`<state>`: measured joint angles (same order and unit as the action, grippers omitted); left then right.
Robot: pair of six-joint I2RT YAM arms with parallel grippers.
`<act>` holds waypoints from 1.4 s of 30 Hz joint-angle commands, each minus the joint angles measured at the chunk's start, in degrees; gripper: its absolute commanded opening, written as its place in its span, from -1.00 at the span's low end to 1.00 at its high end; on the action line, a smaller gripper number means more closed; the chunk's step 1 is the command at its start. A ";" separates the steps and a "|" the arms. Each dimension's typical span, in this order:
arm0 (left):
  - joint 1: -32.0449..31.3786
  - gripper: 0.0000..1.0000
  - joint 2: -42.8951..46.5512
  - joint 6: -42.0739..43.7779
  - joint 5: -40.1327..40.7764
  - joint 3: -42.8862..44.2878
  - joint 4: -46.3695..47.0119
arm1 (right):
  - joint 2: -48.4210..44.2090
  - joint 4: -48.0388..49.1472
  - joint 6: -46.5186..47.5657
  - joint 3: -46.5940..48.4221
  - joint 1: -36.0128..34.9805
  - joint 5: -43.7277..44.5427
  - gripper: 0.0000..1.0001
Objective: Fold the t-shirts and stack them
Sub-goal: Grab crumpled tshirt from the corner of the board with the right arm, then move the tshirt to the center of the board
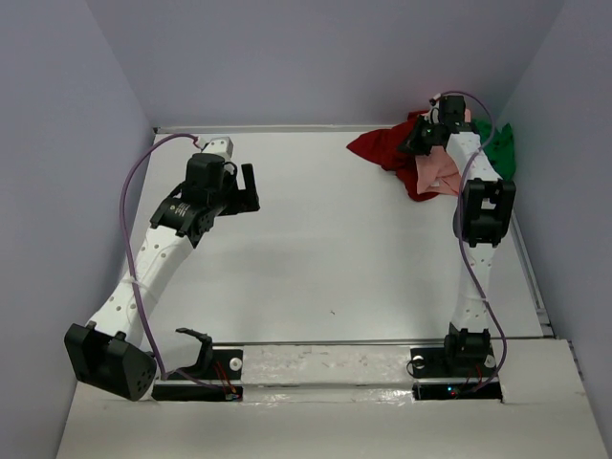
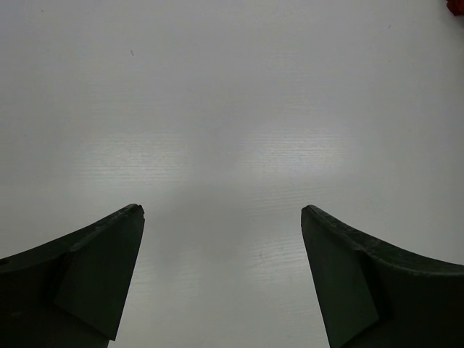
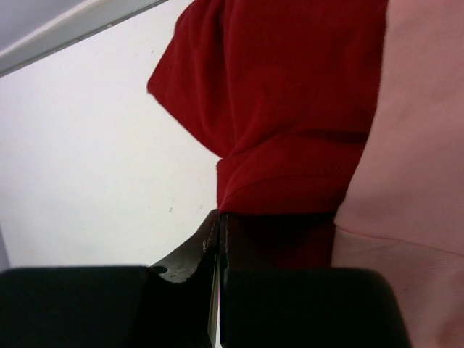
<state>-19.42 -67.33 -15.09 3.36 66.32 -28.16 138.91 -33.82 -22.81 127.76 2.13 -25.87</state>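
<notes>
Three t-shirts lie crumpled in a heap at the table's far right corner. The dark red t-shirt (image 1: 378, 146) spreads out to the left, the salmon pink t-shirt (image 1: 438, 172) lies toward the front, and the bright green t-shirt (image 1: 502, 148) is behind my right arm. My right gripper (image 1: 421, 142) is down on the heap. In the right wrist view its jaws (image 3: 219, 217) are pressed together on the edge of the dark red t-shirt (image 3: 290, 94), with the pink t-shirt (image 3: 413, 145) to the right. My left gripper (image 1: 251, 186) is open and empty above the bare table (image 2: 222, 214).
The white table (image 1: 325, 258) is walled in at the back and on both sides. The back wall's edge (image 3: 72, 29) runs close behind the heap. A taped strip (image 1: 325, 368) with both arm bases runs along the near edge.
</notes>
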 commanded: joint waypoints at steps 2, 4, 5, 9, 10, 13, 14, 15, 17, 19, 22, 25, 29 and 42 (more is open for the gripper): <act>-0.18 0.98 0.01 1.12 0.78 0.82 0.21 | -2.15 1.83 -3.56 1.88 -2.65 -8.84 -1.00; -0.18 0.98 -0.17 1.12 0.69 0.82 0.56 | -4.96 -2.81 -2.69 2.66 -7.04 -6.49 -1.00; -0.09 0.98 -0.34 1.12 0.69 0.91 0.83 | -5.66 -4.83 -2.07 3.36 -8.71 -5.69 -1.00; -0.18 0.98 -1.31 0.94 1.39 1.61 1.09 | -7.69 -11.95 -5.40 3.72 -16.18 -10.51 -1.00; -0.09 0.98 -1.57 0.77 1.83 2.14 1.01 | -8.82 -13.97 -6.28 3.28 -19.24 -12.26 -1.00; -0.09 0.98 -1.58 0.24 3.67 2.58 0.83 | -11.55 -16.18 -9.88 1.52 -24.00 -17.10 -1.00; -0.09 0.98 -1.66 0.06 4.29 2.67 0.74 | -11.99 -16.97 -10.58 2.22 -25.49 -18.59 -1.00; 0.00 0.98 -1.58 -0.46 5.51 2.76 0.48 | -12.43 -17.67 -11.55 5.10 -27.77 -20.61 -1.00; 0.34 0.98 -0.96 -1.08 6.66 2.85 0.39 | -14.62 -19.96 -13.22 9.50 -28.50 -20.98 -1.00; 1.40 0.98 0.35 -2.30 7.89 2.24 1.00 | -17.87 -20.06 -17.24 18.70 -25.97 -21.06 -1.00; 2.37 0.98 1.32 -2.75 8.60 1.18 2.06 | -21.56 -13.06 -24.80 20.68 -22.36 -28.32 -1.00; 2.46 0.98 0.36 -2.66 9.30 1.52 1.97 | -26.31 -10.03 -30.45 20.07 -20.85 -32.31 -1.00; 2.46 0.98 0.45 -2.58 11.49 2.40 1.97 | -33.87 -8.98 -29.85 9.92 -20.85 -33.20 -1.00; 2.72 0.98 -0.08 -1.96 6.41 3.37 3.11 | -35.91 -12.40 -20.97 -1.11 -20.85 -30.56 -1.00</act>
<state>-16.84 -68.40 -17.41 11.97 67.55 -27.16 101.58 -45.56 -46.94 126.72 -19.09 -55.86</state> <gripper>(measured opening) 0.989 0.012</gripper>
